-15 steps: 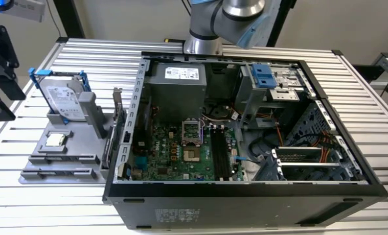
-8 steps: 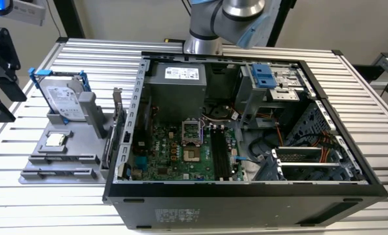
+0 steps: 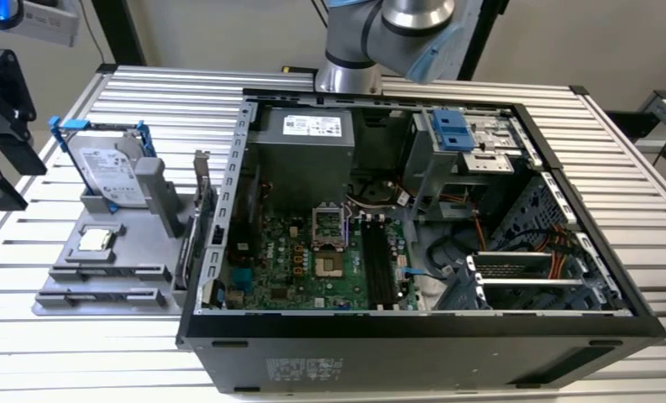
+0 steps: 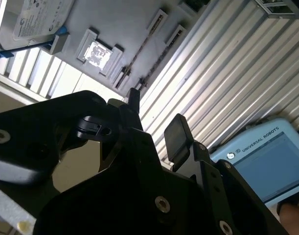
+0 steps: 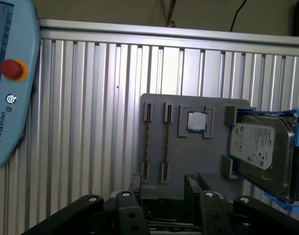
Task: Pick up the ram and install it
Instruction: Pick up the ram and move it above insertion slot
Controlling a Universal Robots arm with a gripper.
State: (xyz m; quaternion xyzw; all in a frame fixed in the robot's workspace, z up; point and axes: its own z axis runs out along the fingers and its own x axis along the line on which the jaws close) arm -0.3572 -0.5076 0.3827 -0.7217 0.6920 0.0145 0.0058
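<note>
Ram (image 5: 165, 142) sits edge-on in gray tray (image 5: 188, 161) w/ twin stick (image 5: 148, 142) beside it; long axis runs crosswise to gripper (image 5: 163, 183) gap. Gripper hangs well off the tray; fingers apart, nothing held.

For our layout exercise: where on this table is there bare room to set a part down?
Bare table lies between the gray tray and the near edge, and beyond the hard drive. Crowded: the tray itself and inside the computer case.

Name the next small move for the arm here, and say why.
Likely lower the open gripper toward the ram, which stands edge-on in a slot of the gray holder. The gripper holds nothing and hangs apart from the holder, so closing that gap seems to come before any grasp.
</note>
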